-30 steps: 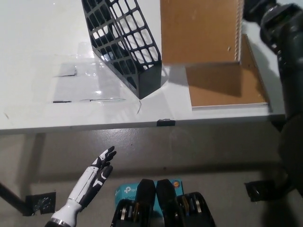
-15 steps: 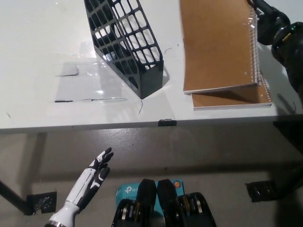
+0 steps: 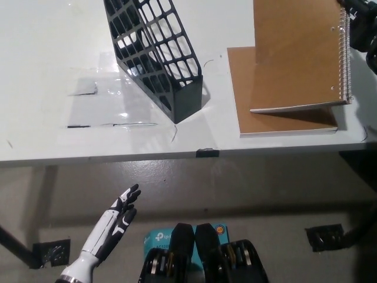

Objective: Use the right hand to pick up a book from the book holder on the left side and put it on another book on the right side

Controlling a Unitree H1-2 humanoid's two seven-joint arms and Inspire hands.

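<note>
The white surface (image 3: 47, 71) carries a black mesh book holder (image 3: 154, 56). To its right, a brown spiral notebook (image 3: 300, 53) hangs tilted over another brown book (image 3: 283, 121). The black right hand (image 3: 360, 26) is at its spiral edge; whether it grips is unclear. The white left hand (image 3: 115, 221) rests open, low.

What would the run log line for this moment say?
phase: placing | right robot hand: holding notebook tilted above brown book | left robot hand: open, low | book holder: empty

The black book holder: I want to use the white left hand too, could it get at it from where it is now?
Probably not as it stands: the left hand hangs open below the table edge, while the book holder stands on top.
</note>
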